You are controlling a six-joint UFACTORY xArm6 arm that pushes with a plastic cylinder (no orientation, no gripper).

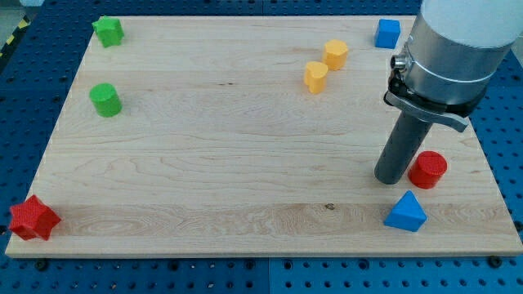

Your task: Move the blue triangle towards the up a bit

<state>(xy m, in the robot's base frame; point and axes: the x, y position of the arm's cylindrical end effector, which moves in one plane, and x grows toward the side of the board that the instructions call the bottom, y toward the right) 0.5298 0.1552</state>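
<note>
The blue triangle (406, 213) lies near the board's bottom right corner. My tip (390, 179) rests on the board just above and slightly left of the blue triangle, with a small gap between them. The red cylinder (427, 170) stands right beside the tip on its right, almost touching the rod.
A blue cube (387, 33) sits at the top right. A yellow hexagon (335, 54) and a yellow heart (316, 77) lie top centre-right. A green star (108, 32) and green cylinder (105, 100) are at the left. A red star (33, 219) sits at the bottom left corner of the wooden board (204, 163).
</note>
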